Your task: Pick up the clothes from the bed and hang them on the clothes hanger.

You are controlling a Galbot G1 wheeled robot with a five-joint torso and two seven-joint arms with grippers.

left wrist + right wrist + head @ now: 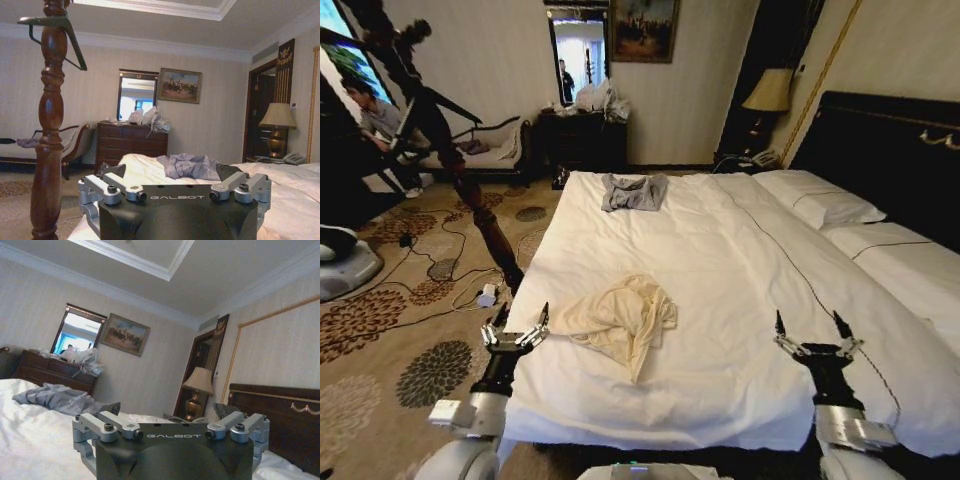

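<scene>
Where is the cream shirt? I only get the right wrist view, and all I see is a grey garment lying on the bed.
Observer: The head view has it. The cream shirt lies crumpled on the bed, near its foot.
Operator: Is a tool touching it?
Observer: No. The left tool is open at the bed's left edge, close to the shirt but apart from it. The right tool is open too, farther off to the right.
Operator: And the hanger?
Observer: In the left wrist view, the black hanger hangs high on the wooden coat stand beside the bed.
</scene>
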